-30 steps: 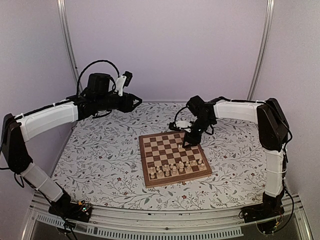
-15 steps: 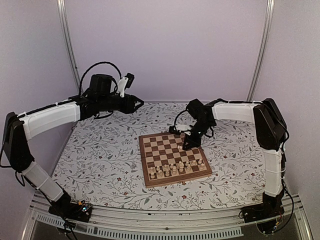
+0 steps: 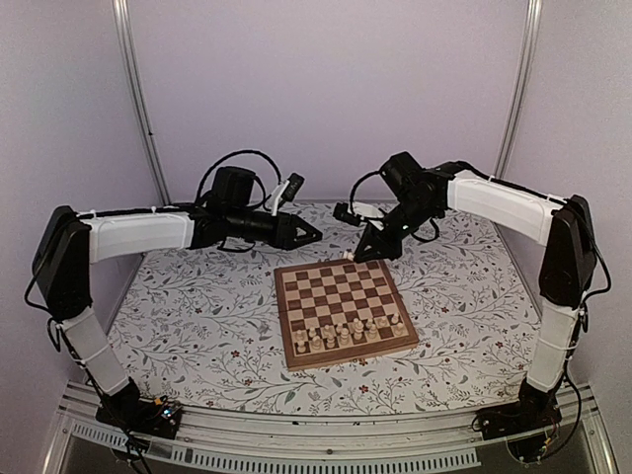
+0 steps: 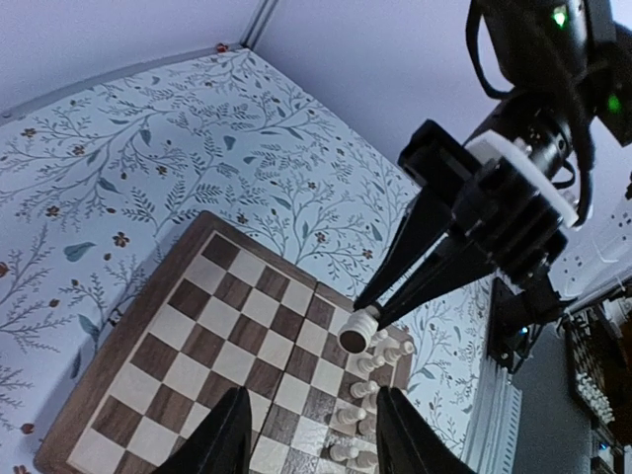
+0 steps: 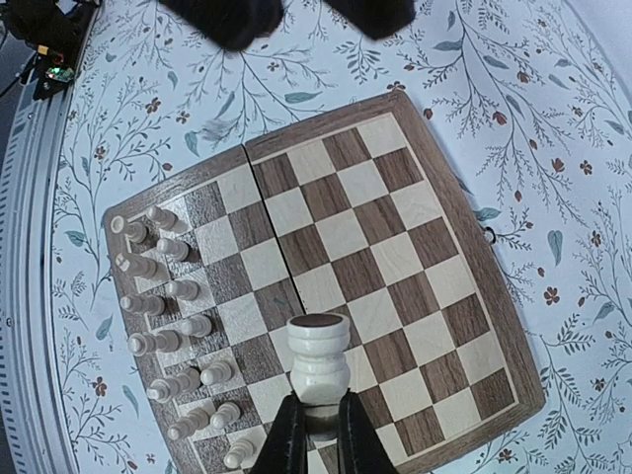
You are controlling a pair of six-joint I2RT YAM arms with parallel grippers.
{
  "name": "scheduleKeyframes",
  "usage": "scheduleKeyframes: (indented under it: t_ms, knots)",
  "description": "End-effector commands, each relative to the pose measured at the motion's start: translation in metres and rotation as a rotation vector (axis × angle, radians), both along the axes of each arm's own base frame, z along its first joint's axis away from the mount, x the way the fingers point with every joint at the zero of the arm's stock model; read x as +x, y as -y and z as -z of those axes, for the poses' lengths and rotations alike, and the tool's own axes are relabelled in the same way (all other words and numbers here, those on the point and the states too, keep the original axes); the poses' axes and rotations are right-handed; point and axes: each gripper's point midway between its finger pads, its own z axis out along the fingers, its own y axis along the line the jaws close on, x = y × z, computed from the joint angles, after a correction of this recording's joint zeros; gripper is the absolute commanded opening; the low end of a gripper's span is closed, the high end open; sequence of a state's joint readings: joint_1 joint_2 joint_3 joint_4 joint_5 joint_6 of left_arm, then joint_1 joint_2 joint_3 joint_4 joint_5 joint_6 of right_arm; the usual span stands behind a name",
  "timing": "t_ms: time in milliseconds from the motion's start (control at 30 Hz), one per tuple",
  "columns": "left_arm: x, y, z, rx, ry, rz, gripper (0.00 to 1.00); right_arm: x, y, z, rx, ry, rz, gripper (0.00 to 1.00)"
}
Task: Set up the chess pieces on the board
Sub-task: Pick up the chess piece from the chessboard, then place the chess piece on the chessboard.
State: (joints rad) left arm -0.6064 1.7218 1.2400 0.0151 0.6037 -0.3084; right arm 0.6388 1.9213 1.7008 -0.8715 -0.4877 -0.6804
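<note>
**Now: one piece in transit**

Right gripper [image 5: 316, 434] pinches a cream chess piece [image 5: 318, 360], aloft over the board's [image 3: 331, 286] far edge. Left gripper [image 4: 311, 434] hovers nearby, jaws spread, empty. Remaining pieces [image 3: 348, 334] stand in the near rows. Next, probably: pass it to the left gripper.

The pieces [image 3: 348, 334] crowd two ranks at the board's [image 3: 331, 286] 6 o'clock edge, and the ranks beyond are open. The right tool [image 3: 353, 256], clamping a held piece [image 5: 317, 357], hangs over the 12 o'clock edge. The left tool [image 3: 315, 235] hangs at 11 o'clock. The worktop [image 3: 197, 306] at 9 and 3 o'clock is passable.
</note>
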Motion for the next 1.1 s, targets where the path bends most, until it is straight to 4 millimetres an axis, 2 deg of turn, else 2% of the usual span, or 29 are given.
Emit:
scheduleKeyframes:
  t_ms: [0, 233, 333, 567, 700, 767, 833, 1067]
  knots:
    - [-0.028, 0.029, 0.004, -0.044, -0.046, 0.139, 0.44, -0.018, -0.006, -0.012, 0.023, -0.038, -0.031, 0.05]
    - [-0.049, 0.052, 0.024, -0.023, -0.117, 0.234, 0.38, -0.036, -0.015, -0.015, 0.019, -0.032, -0.089, 0.06]
    - [-0.052, 0.053, 0.035, 0.012, -0.145, 0.238, 0.37, -0.042, -0.017, -0.014, 0.013, -0.032, -0.110, 0.06]
    - [-0.057, 0.057, 0.044, 0.024, -0.181, 0.265, 0.31, -0.047, -0.020, -0.013, 0.005, -0.021, -0.127, 0.06]
    - [-0.061, 0.059, 0.048, 0.030, -0.202, 0.285, 0.32, -0.044, -0.018, -0.009, -0.016, -0.008, -0.120, 0.07]
    - [-0.063, 0.061, 0.050, 0.042, -0.208, 0.296, 0.37, -0.043, -0.016, -0.008, -0.027, 0.000, -0.117, 0.07]
    - [-0.066, 0.063, 0.053, 0.055, -0.212, 0.308, 0.38, -0.043, -0.015, -0.008, -0.029, 0.008, -0.120, 0.06]
    - [-0.073, 0.068, 0.059, 0.064, -0.238, 0.339, 0.24, -0.044, -0.013, -0.008, -0.035, 0.013, -0.120, 0.07]
